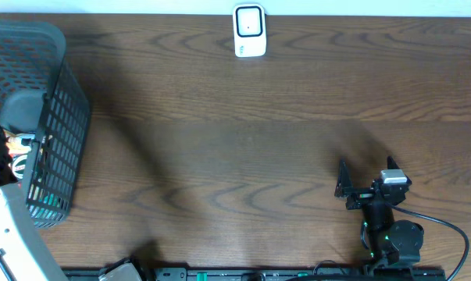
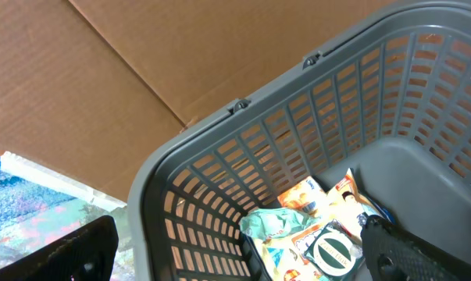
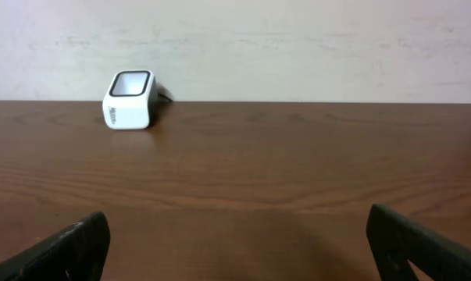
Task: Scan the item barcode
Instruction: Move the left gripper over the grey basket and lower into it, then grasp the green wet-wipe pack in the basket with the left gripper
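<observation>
the left tool [image 2: 235, 261] hangs wide apart and empty over the grey basket [image 2: 219, 152], likely lining up on the packets [image 2: 309, 234] at its bottom, while the white scanner [image 1: 249, 31] waits at the worktop [image 1: 219, 148]'s far edge and the right tool [image 3: 235, 234], also spread empty, faces it.

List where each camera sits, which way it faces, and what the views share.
Overhead: above the table, looking straight down on scanner, basket, left arm and right arm.
Left wrist: at the basket, looking down into it at packets; left jaws wide apart at bottom corners.
Right wrist: low over the table, facing the scanner and wall; right jaws wide apart at bottom corners.
Shared: scanner in overhead and right wrist; basket in overhead and left wrist.
</observation>
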`<action>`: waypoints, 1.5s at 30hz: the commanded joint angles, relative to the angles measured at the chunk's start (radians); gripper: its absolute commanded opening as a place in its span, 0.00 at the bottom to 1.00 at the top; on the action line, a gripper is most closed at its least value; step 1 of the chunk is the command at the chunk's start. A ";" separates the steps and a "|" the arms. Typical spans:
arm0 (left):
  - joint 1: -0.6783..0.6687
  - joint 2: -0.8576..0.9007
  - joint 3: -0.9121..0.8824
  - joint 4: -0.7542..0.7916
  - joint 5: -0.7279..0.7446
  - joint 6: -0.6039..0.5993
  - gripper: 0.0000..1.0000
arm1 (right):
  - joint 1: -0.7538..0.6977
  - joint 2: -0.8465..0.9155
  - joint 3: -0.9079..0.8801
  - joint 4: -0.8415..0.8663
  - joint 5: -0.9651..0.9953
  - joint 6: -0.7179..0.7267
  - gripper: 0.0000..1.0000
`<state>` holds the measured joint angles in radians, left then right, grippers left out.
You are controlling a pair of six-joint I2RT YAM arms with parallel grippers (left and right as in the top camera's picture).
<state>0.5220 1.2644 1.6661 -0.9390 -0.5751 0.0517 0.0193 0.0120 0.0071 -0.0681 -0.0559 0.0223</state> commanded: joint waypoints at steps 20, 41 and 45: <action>0.143 0.148 0.006 -0.005 0.016 -0.158 0.98 | 0.006 -0.005 -0.001 -0.003 0.000 0.014 0.99; 0.172 0.520 0.006 -0.144 0.137 -0.311 0.98 | 0.006 -0.005 -0.001 -0.003 0.001 0.014 0.99; 0.185 0.571 0.006 -0.145 0.138 -0.383 0.97 | 0.006 -0.005 -0.001 -0.004 0.000 0.014 0.99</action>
<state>0.6899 1.8072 1.6661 -1.0771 -0.4389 -0.2386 0.0193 0.0120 0.0071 -0.0677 -0.0559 0.0223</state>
